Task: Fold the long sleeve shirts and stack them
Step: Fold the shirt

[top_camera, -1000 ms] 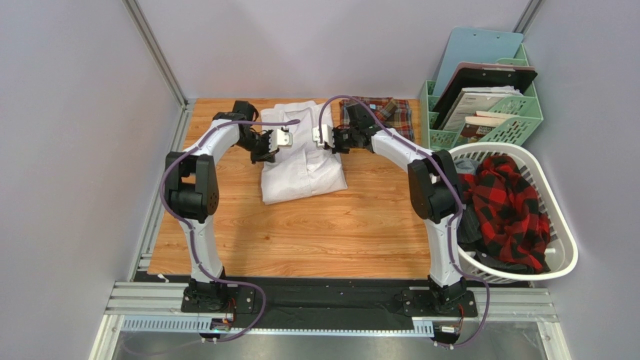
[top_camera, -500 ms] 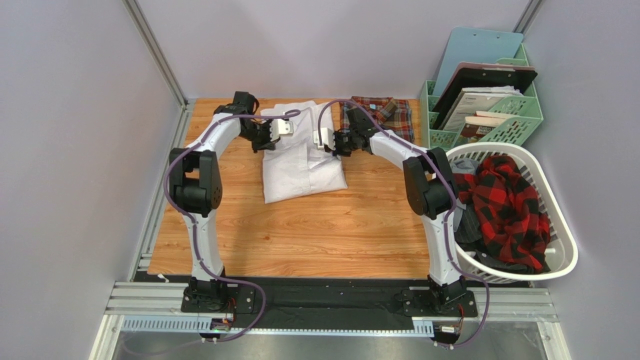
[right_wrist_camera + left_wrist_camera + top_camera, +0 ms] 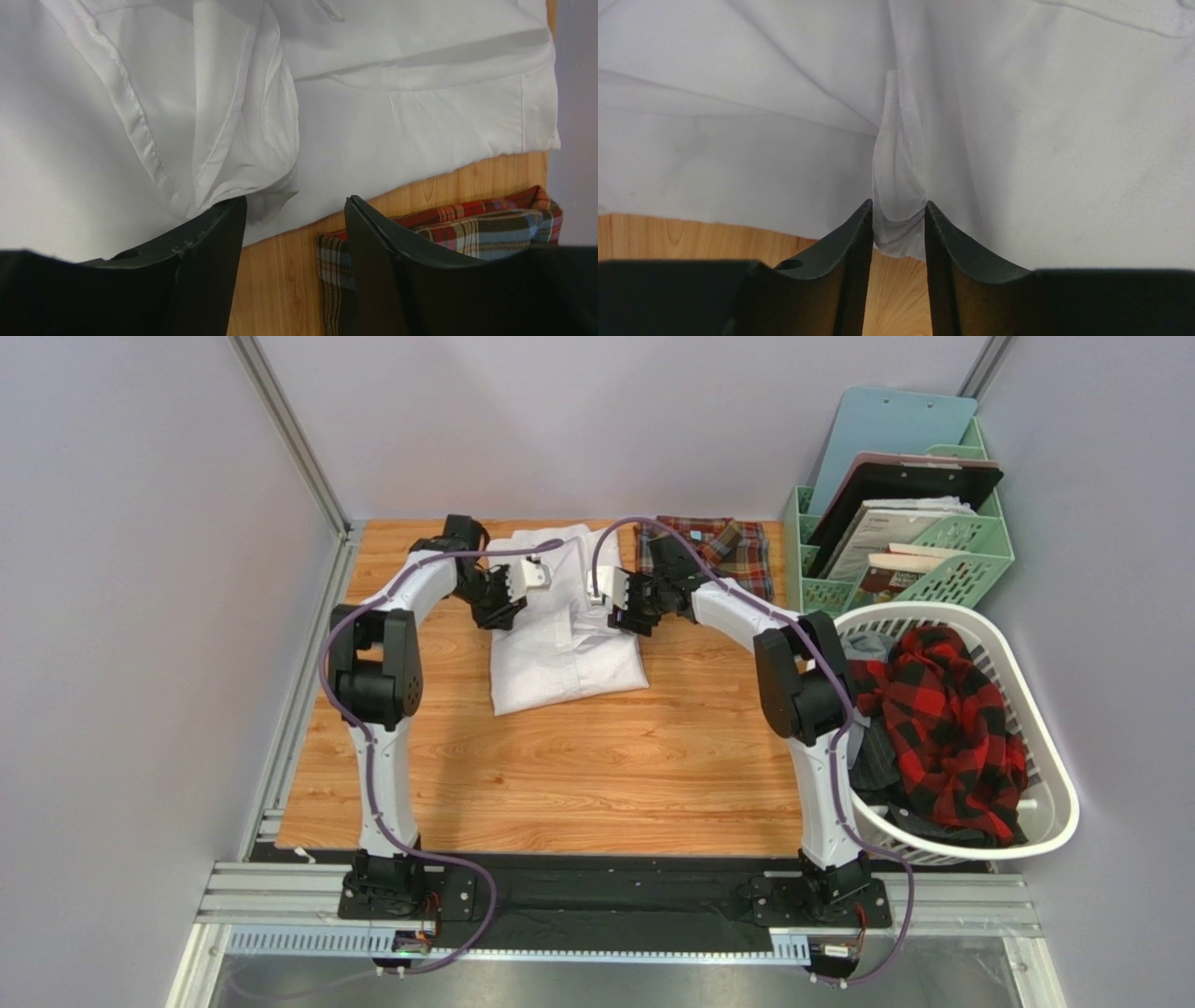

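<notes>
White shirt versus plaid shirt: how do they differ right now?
The white shirt is plain; the plaid shirt is checked red and brown. The white shirt is the larger, looser bundle; the plaid shirt is a smaller fold. White cloth sits between the left fingers and by the right fingers; no fingers hold the plaid shirt. Both lie on the table, side by side, unstacked.

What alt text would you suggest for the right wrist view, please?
The right gripper, black fingers open, sits at the edge of the rumpled white cloth shirt on the wooden table; a folded red-brown plaid shirt lies beside it.
</notes>
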Motion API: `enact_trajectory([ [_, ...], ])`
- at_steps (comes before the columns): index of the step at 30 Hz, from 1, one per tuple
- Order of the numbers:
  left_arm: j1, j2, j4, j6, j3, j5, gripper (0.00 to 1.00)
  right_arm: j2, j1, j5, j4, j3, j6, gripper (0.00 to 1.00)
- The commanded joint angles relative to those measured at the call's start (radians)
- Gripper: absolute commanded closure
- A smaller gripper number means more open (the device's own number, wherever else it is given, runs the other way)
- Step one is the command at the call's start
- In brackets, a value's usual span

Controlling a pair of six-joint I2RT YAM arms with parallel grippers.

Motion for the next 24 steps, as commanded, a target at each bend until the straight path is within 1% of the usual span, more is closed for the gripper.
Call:
enact_trajectory([
  [1,0.050,-0.118,0.008,-0.212,0.073,0.017,0.56,-0.127,-0.034,0.063,-0.035,0.064,0.207,0.37],
  [2,0.055,-0.164,-0.003,-0.240,0.069,0.040,0.46,-0.147,-0.038,0.064,-0.087,0.070,0.252,0.36],
  [3,0.064,-0.190,-0.014,-0.293,0.063,0.050,0.44,-0.163,-0.050,0.057,-0.113,0.076,0.301,0.35],
  [4,0.066,-0.215,-0.038,-0.318,0.035,0.063,0.43,-0.192,-0.057,0.044,-0.141,0.081,0.409,0.34],
  [5,0.070,-0.262,-0.054,-0.340,0.018,0.098,0.43,-0.203,-0.060,0.015,-0.190,0.083,0.456,0.33],
  [6,0.070,-0.285,-0.061,-0.397,-0.005,0.109,0.42,-0.214,-0.067,0.005,-0.207,0.080,0.508,0.32],
  [7,0.072,-0.307,-0.068,-0.436,-0.063,0.118,0.42,-0.226,-0.069,-0.008,-0.225,0.076,0.601,0.32],
  [8,0.074,-0.345,-0.072,-0.465,-0.094,0.165,0.42,-0.226,-0.073,-0.053,-0.253,0.072,0.655,0.32],
  [9,0.074,-0.362,-0.074,-0.520,-0.126,0.187,0.42,-0.223,-0.080,-0.080,-0.261,0.069,0.706,0.32],
  [10,0.075,-0.376,-0.057,-0.556,-0.194,0.202,0.41,-0.214,-0.083,-0.109,-0.272,0.069,0.755,0.33],
  [11,0.075,-0.391,-0.046,-0.594,-0.226,0.222,0.41,-0.188,-0.084,-0.155,-0.284,0.070,0.859,0.34],
  [12,0.075,-0.395,-0.039,-0.657,-0.253,0.230,0.42,-0.176,-0.087,-0.181,-0.288,0.067,0.901,0.36],
  [14,0.080,-0.398,-0.014,-0.715,-0.313,0.247,0.41,-0.151,-0.100,-0.233,-0.281,0.061,1.025,0.37],
  [16,0.092,-0.395,0.026,-0.797,-0.362,0.256,0.40,-0.160,-0.095,-0.252,-0.209,-0.012,1.058,0.36],
  [18,0.116,-0.387,0.063,-0.862,-0.400,0.268,0.40,-0.159,-0.097,-0.258,-0.189,-0.064,1.079,0.34],
  [22,0.167,-0.353,0.090,-0.936,-0.450,0.308,0.39,-0.127,-0.098,-0.278,-0.161,-0.092,1.101,0.27],
  [24,0.182,-0.344,0.095,-0.956,-0.474,0.319,0.38,-0.107,-0.098,-0.293,-0.157,-0.094,1.099,0.25],
])
